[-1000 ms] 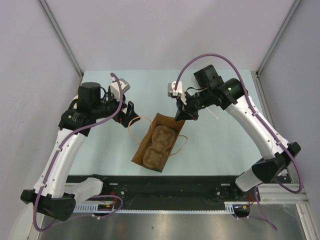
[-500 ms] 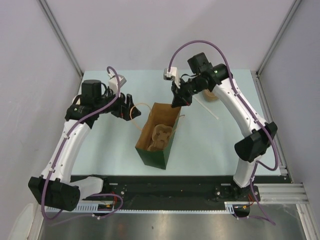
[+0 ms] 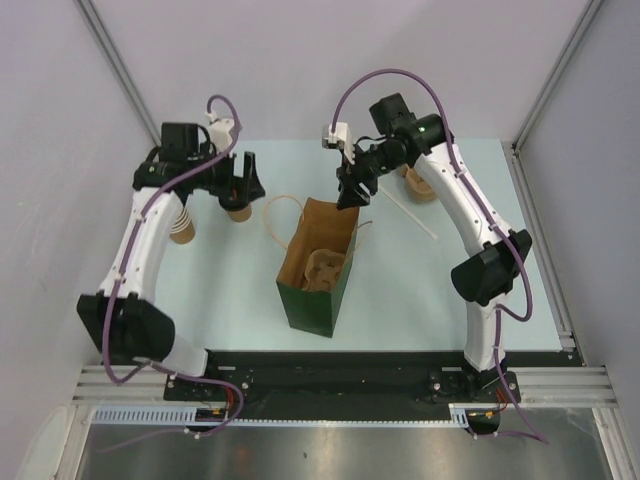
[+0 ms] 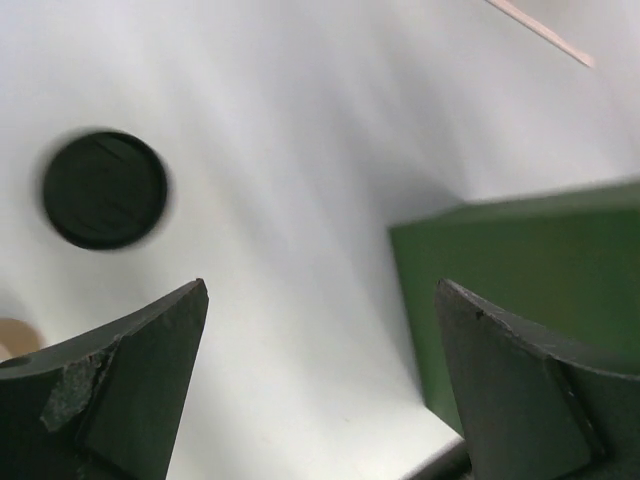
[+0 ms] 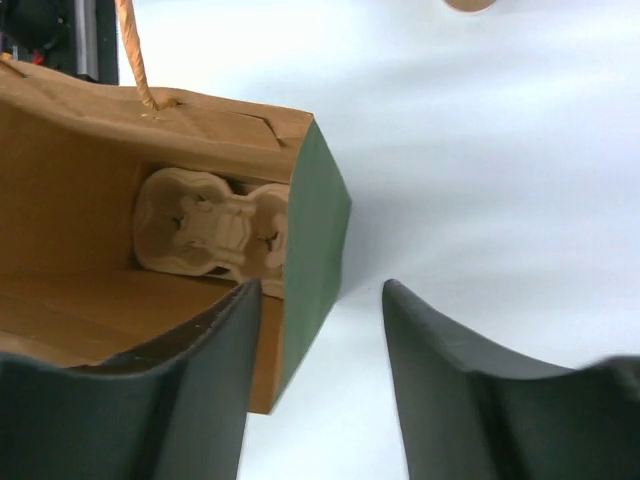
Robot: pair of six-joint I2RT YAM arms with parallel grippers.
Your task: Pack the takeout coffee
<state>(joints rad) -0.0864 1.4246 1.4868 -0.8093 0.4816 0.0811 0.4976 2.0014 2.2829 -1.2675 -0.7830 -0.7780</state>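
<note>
The takeout coffee [image 3: 237, 212] is a small brown cup on the far left of the table; its round black lid [image 4: 105, 190] shows at the upper left of the left wrist view. My left gripper [image 3: 237, 190] is still high above the table, short of the cup, open [image 4: 322, 290], with only table between the fingers. The paper bag [image 3: 320, 300], green outside and kraft inside, stands upright in the middle with its mouth open. My right gripper [image 3: 350, 198] is at the bag's far rim, open [image 5: 322, 285]; one finger is over the inside and one outside the green wall [image 5: 315, 230], and neither touches it.
A pulp cup carrier [image 3: 318, 272] lies in the bottom of the bag [image 5: 210, 225]. A stack of pale paper cups [image 3: 182, 228] stands left of the coffee. Another pulp cup [image 3: 418, 187] carrier and a thin straw [image 3: 410, 215] are at the far right. The bag's handle loop [image 3: 275, 215] sticks out to the left.
The bag has gone from being tilted to standing upright. My right gripper has opened and let go of its rim. My left arm has swung back and left toward the coffee.
</note>
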